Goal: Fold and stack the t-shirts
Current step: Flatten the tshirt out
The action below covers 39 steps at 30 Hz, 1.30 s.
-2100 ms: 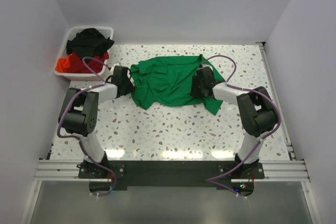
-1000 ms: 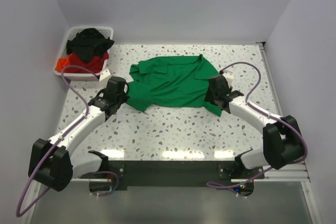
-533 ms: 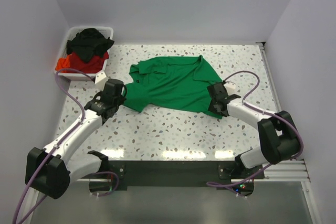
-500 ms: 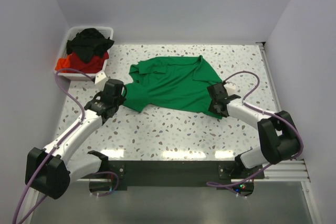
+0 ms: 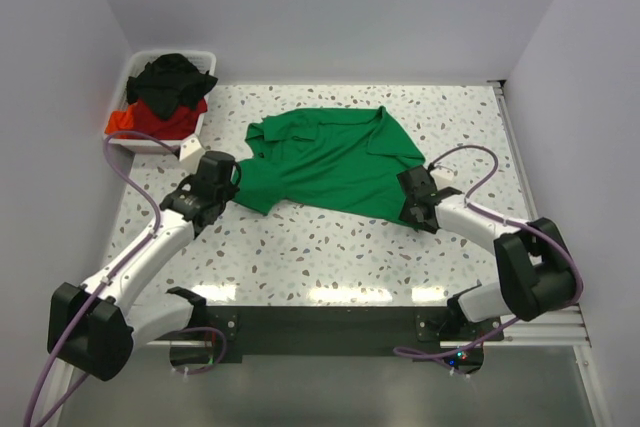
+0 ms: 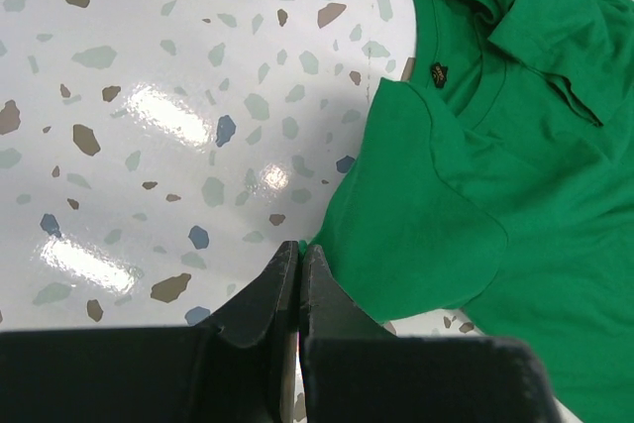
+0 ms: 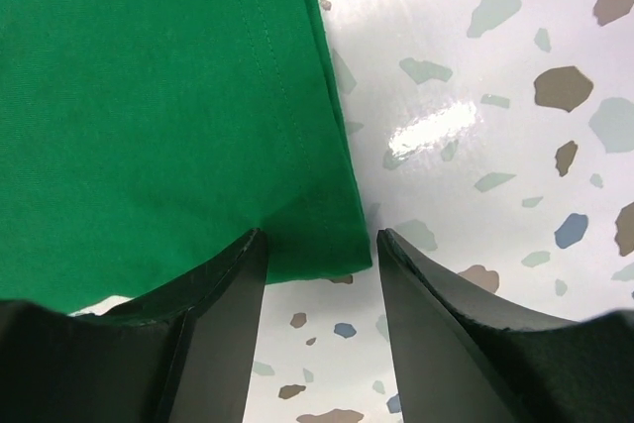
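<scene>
A bright green t-shirt (image 5: 325, 162) lies spread on the speckled table. My left gripper (image 5: 213, 190) sits at its near left corner. In the left wrist view the jaws are shut, with the tip of the green t-shirt (image 6: 466, 185) pinched between the fingertips of the left gripper (image 6: 299, 246). My right gripper (image 5: 417, 199) is at the near right corner. It is open, and the right gripper (image 7: 320, 237) straddles the hem corner of the green t-shirt (image 7: 149, 96), which lies flat between the fingers. A black t-shirt (image 5: 175, 75) and a red t-shirt (image 5: 150, 119) are heaped in the bin.
The white plastic bin (image 5: 128, 72) stands at the far left corner of the table, close to the left wall. White walls close in the table on both sides and at the back. The arm bases are at the near edge.
The right gripper has slid a little toward the near edge along the shirt's right side to its hem corner. The left arm has moved up and stays shut.
</scene>
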Tool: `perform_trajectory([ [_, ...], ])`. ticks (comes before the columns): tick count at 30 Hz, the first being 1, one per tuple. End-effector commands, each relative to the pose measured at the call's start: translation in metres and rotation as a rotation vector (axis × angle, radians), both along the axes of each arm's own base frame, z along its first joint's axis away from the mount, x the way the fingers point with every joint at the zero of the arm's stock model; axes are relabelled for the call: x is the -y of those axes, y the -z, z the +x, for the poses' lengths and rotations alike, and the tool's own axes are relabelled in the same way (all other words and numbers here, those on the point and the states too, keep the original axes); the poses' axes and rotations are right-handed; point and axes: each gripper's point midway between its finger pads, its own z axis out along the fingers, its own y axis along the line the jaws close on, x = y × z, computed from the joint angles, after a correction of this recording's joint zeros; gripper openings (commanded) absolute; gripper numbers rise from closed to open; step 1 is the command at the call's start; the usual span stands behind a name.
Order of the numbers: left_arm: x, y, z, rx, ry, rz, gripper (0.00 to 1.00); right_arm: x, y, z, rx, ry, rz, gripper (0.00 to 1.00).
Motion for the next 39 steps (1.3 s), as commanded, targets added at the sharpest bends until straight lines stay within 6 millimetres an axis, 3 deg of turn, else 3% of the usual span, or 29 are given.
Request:
perform_trajectory([
  [1, -0.005, -0.022, 0.003, 0.064, -0.045, -0.008, 0.00, -0.009, 0.008, -0.002, -0.019, 0.034, 0.062, 0.53],
  [5, -0.007, -0.028, 0.002, 0.078, -0.053, -0.006, 0.00, -0.014, 0.014, -0.005, -0.028, 0.042, 0.099, 0.50],
  [8, -0.009, -0.034, 0.002, 0.086, -0.057, -0.003, 0.00, -0.014, 0.018, -0.007, -0.034, 0.046, 0.104, 0.39],
  [14, -0.010, -0.041, 0.001, 0.099, -0.061, -0.001, 0.00, -0.018, 0.019, -0.006, -0.029, 0.045, 0.120, 0.00],
  [21, -0.010, -0.048, 0.002, 0.114, -0.060, -0.007, 0.00, -0.015, 0.006, -0.002, 0.002, 0.037, 0.114, 0.00],
  [28, -0.010, -0.078, 0.003, 0.176, -0.050, -0.021, 0.00, -0.011, -0.048, 0.007, 0.119, 0.024, 0.113, 0.00],
  [39, -0.009, -0.168, 0.004, 0.403, -0.009, -0.066, 0.00, -0.003, -0.186, 0.020, 0.388, -0.042, 0.115, 0.00],
])
